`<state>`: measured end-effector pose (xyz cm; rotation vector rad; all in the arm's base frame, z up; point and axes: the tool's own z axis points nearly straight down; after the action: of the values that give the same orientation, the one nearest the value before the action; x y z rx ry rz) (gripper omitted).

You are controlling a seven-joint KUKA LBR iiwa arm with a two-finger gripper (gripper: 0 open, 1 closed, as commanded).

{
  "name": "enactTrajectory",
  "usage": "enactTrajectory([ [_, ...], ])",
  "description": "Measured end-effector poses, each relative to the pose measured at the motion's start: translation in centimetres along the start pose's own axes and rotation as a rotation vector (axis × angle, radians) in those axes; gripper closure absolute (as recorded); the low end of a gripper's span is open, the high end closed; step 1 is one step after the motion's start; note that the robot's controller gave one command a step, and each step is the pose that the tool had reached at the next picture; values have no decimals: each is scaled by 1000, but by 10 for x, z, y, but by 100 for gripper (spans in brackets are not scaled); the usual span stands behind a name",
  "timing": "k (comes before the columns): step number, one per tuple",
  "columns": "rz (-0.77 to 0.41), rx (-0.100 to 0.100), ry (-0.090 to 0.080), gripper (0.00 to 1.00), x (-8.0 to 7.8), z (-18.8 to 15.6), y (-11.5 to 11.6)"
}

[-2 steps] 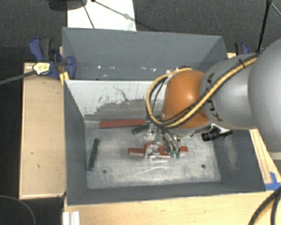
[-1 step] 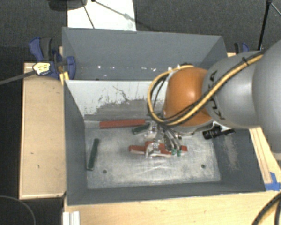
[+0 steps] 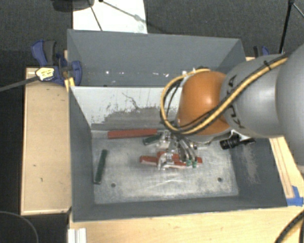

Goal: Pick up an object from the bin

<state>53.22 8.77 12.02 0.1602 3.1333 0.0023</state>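
Dark carpet floor [image 3: 202, 9] w/ white paper sheet [image 3: 122, 13] up top.

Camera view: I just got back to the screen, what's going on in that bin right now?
The arm reaches in from the right, and its end effector is down at the middle of the grey metal bin, right in a small heap of red, green and silvery pieces. Whether it has hold of any of them cannot be told. A long reddish-brown flat bar lies by the back wall, and a short dark green stick lies apart on the left.
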Motion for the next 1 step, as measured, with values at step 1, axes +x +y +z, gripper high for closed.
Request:
enactTrajectory([
  [1, 0, 1, 3, 100, 1, -7, 0],
])
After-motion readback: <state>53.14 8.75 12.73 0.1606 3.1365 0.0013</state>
